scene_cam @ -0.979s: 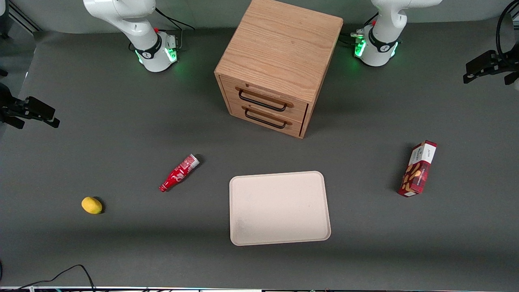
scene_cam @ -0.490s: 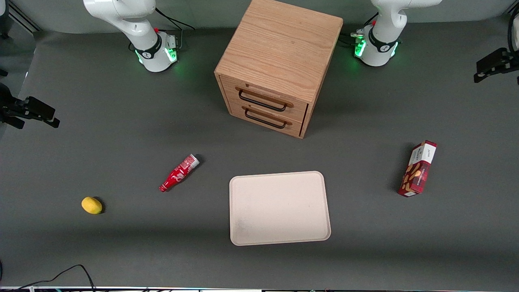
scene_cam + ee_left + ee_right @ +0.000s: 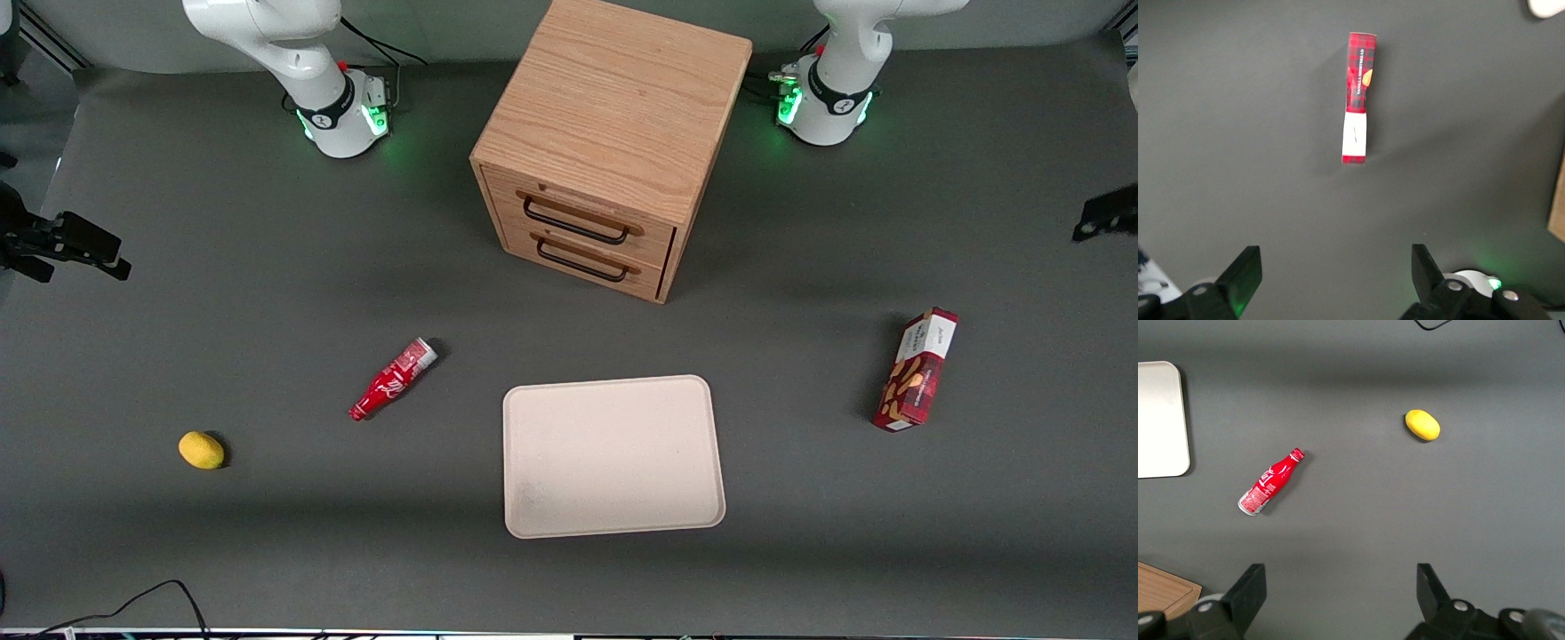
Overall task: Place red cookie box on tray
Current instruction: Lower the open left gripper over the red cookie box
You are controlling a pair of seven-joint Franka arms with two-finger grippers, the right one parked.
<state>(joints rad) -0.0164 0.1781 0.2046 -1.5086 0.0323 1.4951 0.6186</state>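
The red cookie box (image 3: 917,371) stands on its long narrow side on the grey tabletop (image 3: 267,293), toward the working arm's end and well apart from the tray (image 3: 613,455), which lies flat near the middle of the edge nearest the front camera. In the left wrist view the hand (image 3: 1338,283) hangs high above the bare tabletop with its two dark fingers (image 3: 1245,273) spread wide and nothing between them; the red cookie box (image 3: 1358,97) shows well clear of the fingertips, its white end panel turned toward the hand and its plaid red length running away from it. In the front view only a dark part of the hand (image 3: 1105,213) shows at the working arm's edge of the tabletop, farther from the front camera than the box. Against a second ago, that dark shape has slid outward toward the edge and now shows less of itself, while the box, the tray, the wooden drawer cabinet (image 3: 605,142), the small red bottle (image 3: 393,379) and the lemon (image 3: 201,449) lie where they were.
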